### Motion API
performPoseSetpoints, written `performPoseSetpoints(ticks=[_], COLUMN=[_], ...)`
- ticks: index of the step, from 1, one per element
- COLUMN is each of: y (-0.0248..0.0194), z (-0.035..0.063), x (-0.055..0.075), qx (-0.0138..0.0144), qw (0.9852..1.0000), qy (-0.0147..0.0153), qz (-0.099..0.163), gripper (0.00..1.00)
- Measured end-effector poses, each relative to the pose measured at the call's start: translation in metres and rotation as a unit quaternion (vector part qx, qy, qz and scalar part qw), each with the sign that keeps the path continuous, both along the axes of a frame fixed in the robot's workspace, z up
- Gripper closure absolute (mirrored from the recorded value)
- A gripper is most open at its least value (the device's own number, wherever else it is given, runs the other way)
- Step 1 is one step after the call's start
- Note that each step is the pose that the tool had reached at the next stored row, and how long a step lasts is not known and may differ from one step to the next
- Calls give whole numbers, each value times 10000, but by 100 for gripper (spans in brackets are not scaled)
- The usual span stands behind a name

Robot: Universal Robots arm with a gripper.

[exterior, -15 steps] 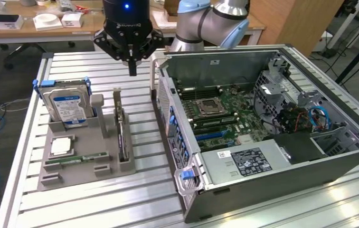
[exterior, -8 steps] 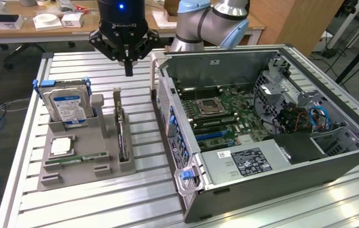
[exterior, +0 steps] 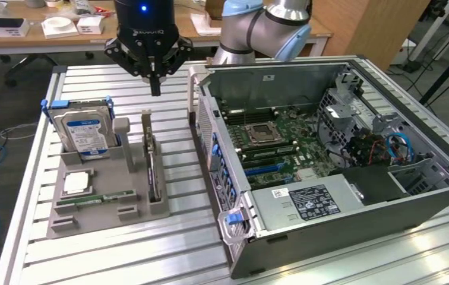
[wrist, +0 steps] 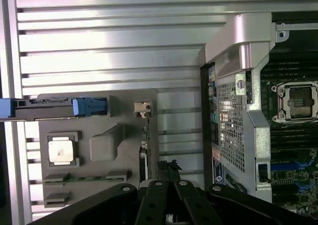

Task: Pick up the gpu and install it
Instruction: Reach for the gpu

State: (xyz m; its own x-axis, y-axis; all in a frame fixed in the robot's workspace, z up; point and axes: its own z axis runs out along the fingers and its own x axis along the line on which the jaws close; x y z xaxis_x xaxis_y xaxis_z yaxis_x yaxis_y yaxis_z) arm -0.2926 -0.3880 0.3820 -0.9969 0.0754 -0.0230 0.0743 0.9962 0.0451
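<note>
Grey holder (exterior: 98, 222) has the gpu (exterior: 152, 169) standing on edge, probably for grabbing from above, and the hand (exterior: 155, 90) hovers over it, pressed together, empty.

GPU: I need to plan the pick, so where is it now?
The gpu stands on edge in the grey holder, on its side toward the exterior view's right, between the hard drive and the open computer case.

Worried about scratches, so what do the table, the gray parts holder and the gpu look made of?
The table: probably bare aluminium, silvery slotted rails with bright glare. The parts holder: likely matte gray plastic, dull with no shine. The gpu, on edge in the holder: dark circuit board, with a pale end that looks like metal.
</note>
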Motion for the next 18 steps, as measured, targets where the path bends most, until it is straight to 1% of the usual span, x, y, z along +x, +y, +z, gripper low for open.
performPoseSetpoints(ticks=[13, 18], y=[8, 8], z=[-7, -8], x=[-142, -162], qx=[0, 0], qw=[10000, 10000], qy=[0, 0], qz=[0, 2], gripper=[89, 89])
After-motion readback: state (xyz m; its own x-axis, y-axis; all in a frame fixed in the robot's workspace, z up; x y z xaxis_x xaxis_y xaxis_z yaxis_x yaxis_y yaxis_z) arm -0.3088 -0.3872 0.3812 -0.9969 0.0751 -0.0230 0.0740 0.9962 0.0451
